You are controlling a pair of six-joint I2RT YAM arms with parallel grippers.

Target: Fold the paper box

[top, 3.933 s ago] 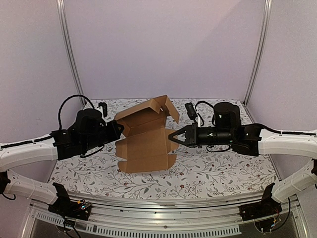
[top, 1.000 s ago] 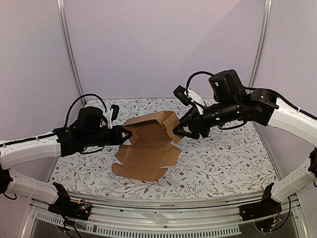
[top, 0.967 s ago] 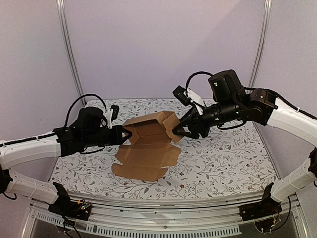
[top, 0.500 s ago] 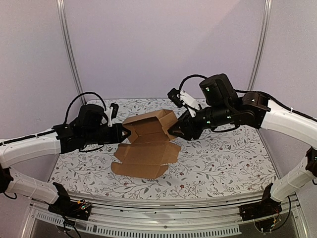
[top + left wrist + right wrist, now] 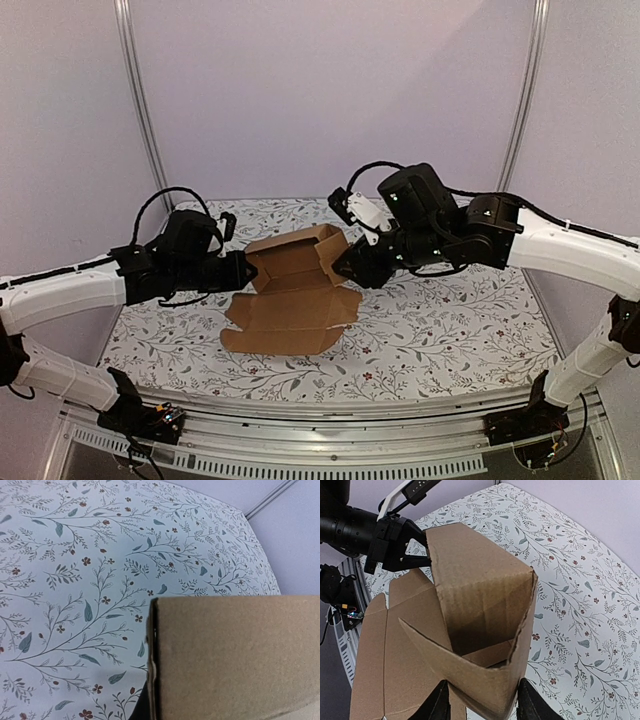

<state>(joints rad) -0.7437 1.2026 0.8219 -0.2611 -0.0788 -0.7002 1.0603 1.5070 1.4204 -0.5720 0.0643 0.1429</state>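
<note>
Floral tabletop (image 5: 450, 330); left tool (image 5: 243, 270) pinches plain paper box (image 5: 290, 310).

No lettering, label, brand, number or sign can be read in any view: the paper box (image 5: 295, 285) shows only plain brown cardboard, and the table cover (image 5: 450, 330) carries nothing but a printed leaf-and-flower pattern.
</note>
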